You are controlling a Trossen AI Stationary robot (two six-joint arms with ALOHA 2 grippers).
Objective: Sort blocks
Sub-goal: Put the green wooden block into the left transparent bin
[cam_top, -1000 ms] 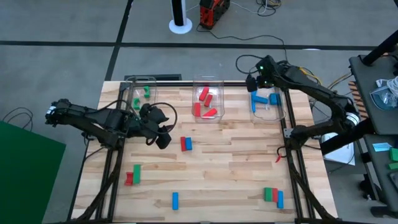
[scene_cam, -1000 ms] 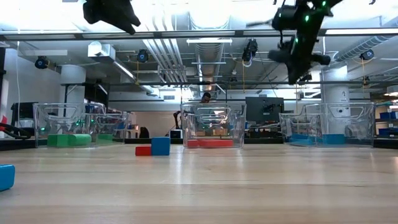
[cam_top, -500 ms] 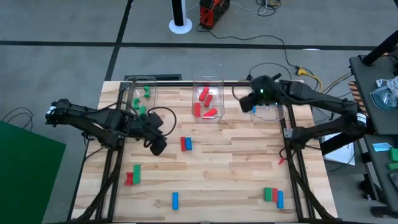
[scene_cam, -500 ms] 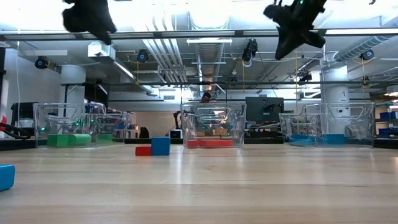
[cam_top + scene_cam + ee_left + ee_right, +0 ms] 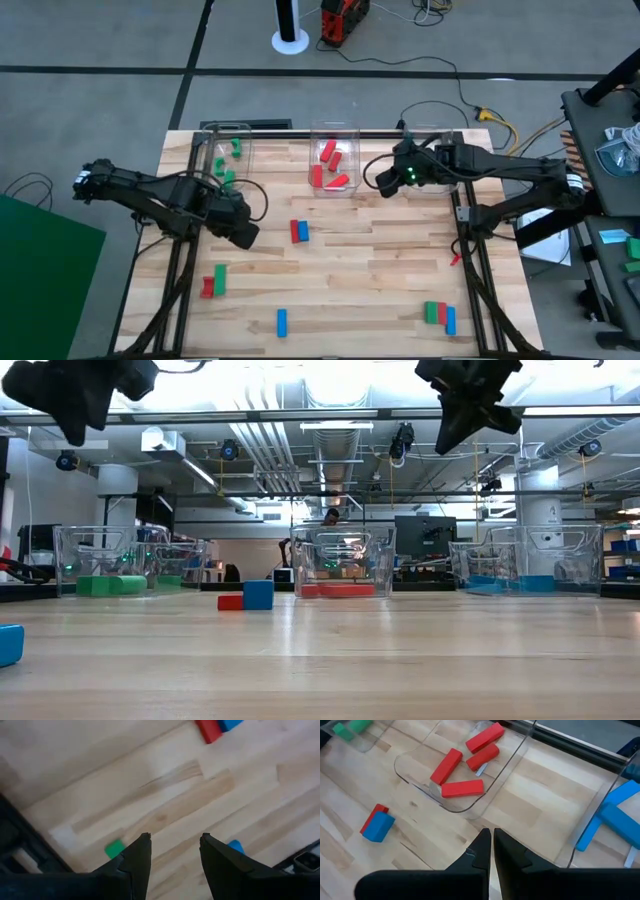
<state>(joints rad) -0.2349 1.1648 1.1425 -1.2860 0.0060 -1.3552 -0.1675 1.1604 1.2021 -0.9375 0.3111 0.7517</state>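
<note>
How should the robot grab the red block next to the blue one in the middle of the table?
Probably from straight above, pinching the red block at its two short ends. One long side lies against the blue block, so the fingers cannot slip in there.

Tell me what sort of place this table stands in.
Most likely a robotics lab or workshop: bare ceiling pipes and ducts overhead, a person at monitors behind the clear bins, and cables trailing over the concrete floor.

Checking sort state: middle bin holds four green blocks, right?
No. The high and right wrist views show the middle bin holding four red blocks, not green. Green ones are in the left bin.
</note>
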